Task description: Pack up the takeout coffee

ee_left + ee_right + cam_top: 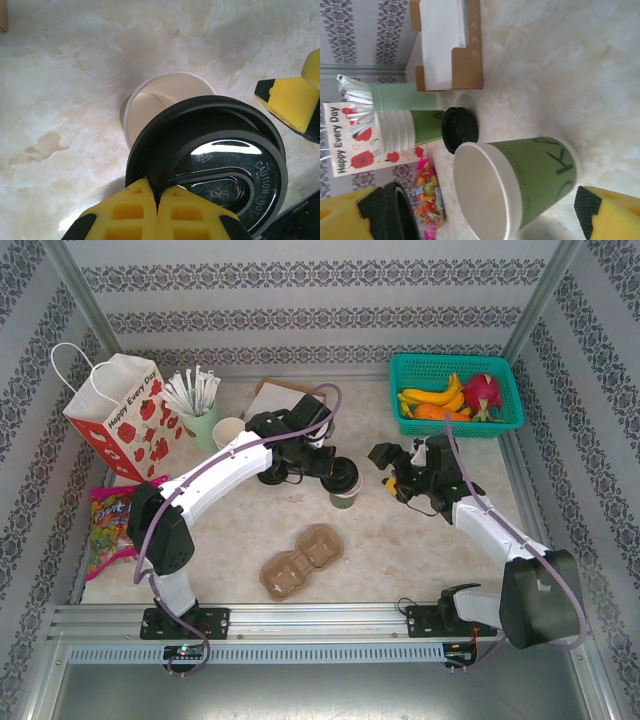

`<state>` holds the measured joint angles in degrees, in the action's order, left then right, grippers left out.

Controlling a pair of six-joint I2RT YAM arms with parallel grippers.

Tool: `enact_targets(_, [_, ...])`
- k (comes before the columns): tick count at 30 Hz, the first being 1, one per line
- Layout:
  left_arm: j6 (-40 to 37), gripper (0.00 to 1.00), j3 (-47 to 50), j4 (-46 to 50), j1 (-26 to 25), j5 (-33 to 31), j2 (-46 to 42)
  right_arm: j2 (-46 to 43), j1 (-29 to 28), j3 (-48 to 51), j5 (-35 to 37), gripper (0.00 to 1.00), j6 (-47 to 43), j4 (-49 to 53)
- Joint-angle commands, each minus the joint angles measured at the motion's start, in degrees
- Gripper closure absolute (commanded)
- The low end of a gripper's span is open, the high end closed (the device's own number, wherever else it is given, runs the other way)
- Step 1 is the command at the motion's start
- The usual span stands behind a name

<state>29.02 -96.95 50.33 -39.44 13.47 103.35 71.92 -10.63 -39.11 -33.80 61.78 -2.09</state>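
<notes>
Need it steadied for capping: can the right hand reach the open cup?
Probably yes: the right hand stands open, the open cup framed between its fingers, nothing intervening. The left hand holds the lid partly over it.

- The left gripper (157, 196) comes in from the bottom edge, its two yellow fingers pressed together on the near rim of a black lid (225, 145).
- The black lid is round and glossy, with raised lettering reading "CAUTION HOT" near its right side.
- Beneath it stands an open paper cup (150, 107), white inside, a sliver of green wall at its left; the lid covers the lower right part of its mouth.
- A separate yellow pad (292, 100) with a black edge juts in at the right.
- The table (75, 65) is pale and marbled.
</notes>
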Motion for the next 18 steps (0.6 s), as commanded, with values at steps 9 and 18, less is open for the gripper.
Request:
enact_targets(9, [-0.35,1.00,-2.34,0.44,-0.81,1.24,3.58,3.78,-0.61,-0.17,-4.67,0.02,4.84,-7.38])
enact_targets(18, [-0.85,1.00,-3.49,-1.44,-0.80,0.26,5.65,5.20,-2.05,-0.26,-5.22,0.02,4.75,-9.20])
